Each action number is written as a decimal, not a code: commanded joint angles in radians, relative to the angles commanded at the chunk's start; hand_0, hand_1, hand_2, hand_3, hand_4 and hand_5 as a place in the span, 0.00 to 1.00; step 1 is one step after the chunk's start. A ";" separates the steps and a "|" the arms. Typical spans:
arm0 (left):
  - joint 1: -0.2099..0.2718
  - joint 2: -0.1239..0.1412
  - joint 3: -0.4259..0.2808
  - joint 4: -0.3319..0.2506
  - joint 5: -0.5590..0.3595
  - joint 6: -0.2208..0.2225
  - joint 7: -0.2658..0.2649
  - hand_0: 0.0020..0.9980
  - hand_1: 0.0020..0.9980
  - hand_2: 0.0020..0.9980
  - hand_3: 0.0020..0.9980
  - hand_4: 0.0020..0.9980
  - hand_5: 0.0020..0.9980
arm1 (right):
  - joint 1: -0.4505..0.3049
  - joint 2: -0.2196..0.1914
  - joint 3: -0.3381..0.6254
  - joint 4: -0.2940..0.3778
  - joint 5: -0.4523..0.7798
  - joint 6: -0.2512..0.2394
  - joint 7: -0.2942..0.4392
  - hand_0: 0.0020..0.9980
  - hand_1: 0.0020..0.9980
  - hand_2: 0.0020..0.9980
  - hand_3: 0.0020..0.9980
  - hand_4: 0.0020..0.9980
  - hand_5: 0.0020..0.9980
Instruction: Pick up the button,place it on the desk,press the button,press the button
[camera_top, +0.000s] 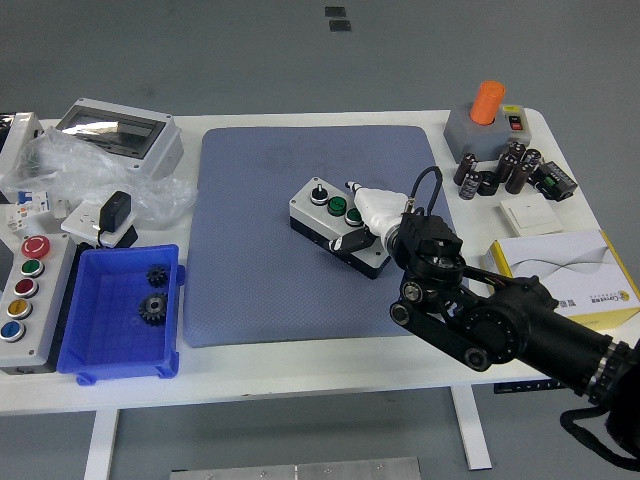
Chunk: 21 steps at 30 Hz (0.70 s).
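On blue mat (250, 260): right hand (362, 222) over button box (335, 222).

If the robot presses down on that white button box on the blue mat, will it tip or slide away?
The button box looks rigid, wide and low, lying flat, so tipping seems unlikely. The textured blue mat probably limits sliding. The right hand is already on its right end.

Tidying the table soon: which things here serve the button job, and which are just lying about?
In use: button box on the blue mat; right hand on it.

Lying about: blue bin with gears, five-button panel, orange-knob unit, capacitors, tissue box.
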 joint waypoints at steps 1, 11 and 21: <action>0.000 0.000 0.002 0.000 -0.001 0.000 -0.001 0.65 0.66 0.62 0.63 0.63 0.29 | 0.000 0.000 -0.001 0.000 -0.001 -0.001 0.000 0.22 0.46 0.52 0.82 0.60 0.14; 0.002 0.003 0.015 0.000 -0.015 0.001 -0.006 0.65 0.66 0.62 0.62 0.61 0.28 | 0.007 -0.010 -0.014 0.011 -0.017 -0.015 0.000 0.19 0.40 0.37 0.42 0.40 0.01; 0.000 0.004 0.024 0.000 -0.022 0.001 -0.012 0.65 0.66 0.61 0.62 0.61 0.28 | 0.098 -0.134 -0.146 0.126 -0.008 -0.084 0.045 0.19 0.41 0.37 0.41 0.42 0.00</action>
